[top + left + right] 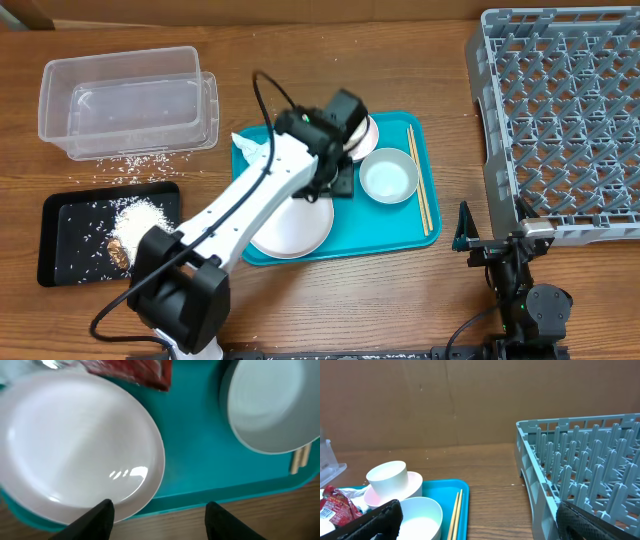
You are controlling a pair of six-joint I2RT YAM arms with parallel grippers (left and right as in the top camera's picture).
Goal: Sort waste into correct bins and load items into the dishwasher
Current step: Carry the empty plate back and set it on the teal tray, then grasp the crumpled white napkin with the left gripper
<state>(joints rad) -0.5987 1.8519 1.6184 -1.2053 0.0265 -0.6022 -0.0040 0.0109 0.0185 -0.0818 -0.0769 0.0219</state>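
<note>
- Your left pincer [159, 516] hangs over the middle of the teal tray [195, 460]. Its fingers are apart and there is nothing between them.
- One fingertip [102, 512] sits over the rim of the white plate [75, 445]. The other is over the tray, between the plate and the bowl.
- The plate lies flat in the tray, beneath the pincer and to its left. Its raised rim is the only part you could pinch.
- Ahead of the pincer, the red wrapper [135, 370] lies just past the plate's far rim. The wrist view cannot settle whether it overlaps the plate.
- Ahead and to the right is the pale bowl [272, 405], upright. The chopsticks [300, 457] lie beyond it along the tray's right side, where they can't roll far.
- The cup [386, 477] stands on the saucer [415, 482] past the bowl. As a stack, they would likely need separating before loading.
- The napkin [248, 150] is at the tray's far left corner.
- Well to the left of the pincer, the black tray [75, 235] holds a heap of rice [140, 215], so it looks like the food-scrap bin. Behind it is the clear tub [125, 100] with nothing showing inside, probably meant for the wrapper and napkin.
- Your right pincer [480, 520] is spread wide and holds nothing, well above the tabletop. The grey rack [580, 450] is just to its right, so it seems parked there to take dishes across.
- Judgement: the waste is partly sorted and no dishes are racked yet.
</note>
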